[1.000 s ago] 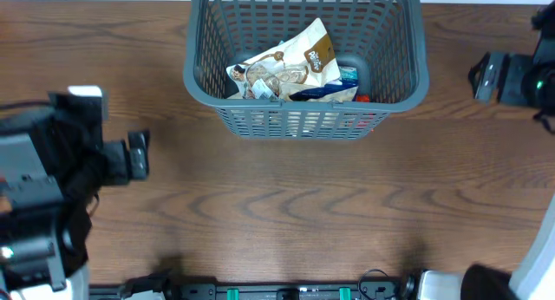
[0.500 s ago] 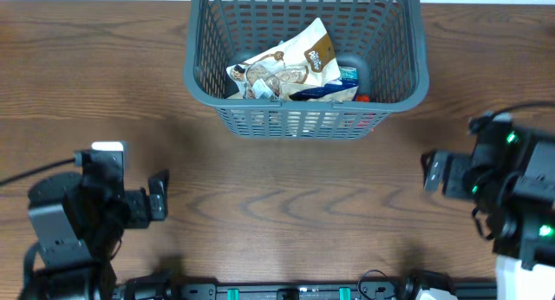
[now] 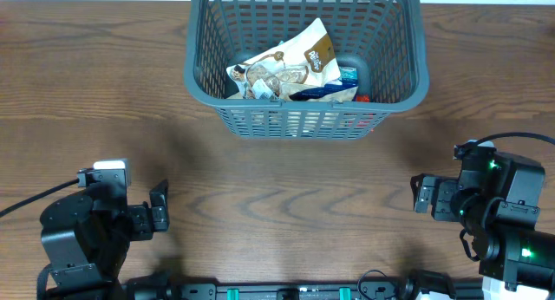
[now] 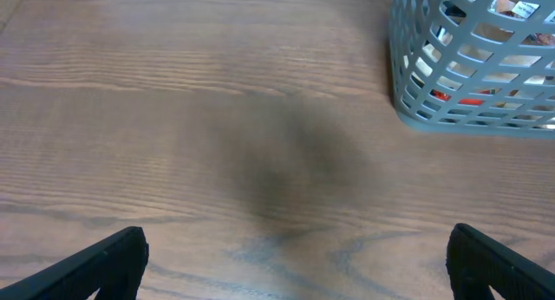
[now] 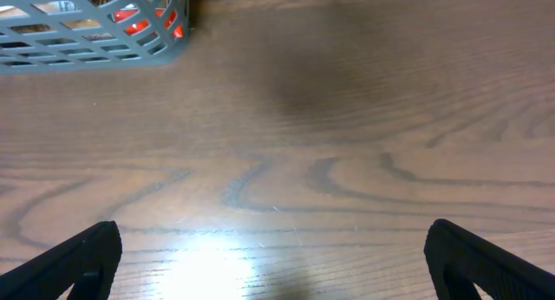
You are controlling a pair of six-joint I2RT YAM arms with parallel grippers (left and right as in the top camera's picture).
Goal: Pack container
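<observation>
Released and empty, the left pincer (image 3: 158,209) sits at the near left of the counter (image 3: 286,174), its jaws spread wide and turned toward the middle. In its wrist view the two dark fingers (image 4: 100,264) show only at the bottom corners, with bare wood grain between them. The right pincer (image 3: 422,196) sits at the near right and faces inward the other way. It is likewise spread wide and grasps nothing, and its fingers (image 5: 74,261) sit at the bottom corners of its own wrist view.

The basket (image 3: 305,122) stands upright at the far middle of the counter, well apart from both pincers. Inside it, a cream and brown snack packet (image 3: 290,64) lies tilted on top of the other contents. A blue packet (image 3: 334,90) sits partly under it to the right, and a small patch of red (image 3: 362,98) shows low in the front right corner. The left wrist view catches one corner of the basket at its upper right, and the right wrist view catches one at its upper left. Red shows through the slots in both.
</observation>
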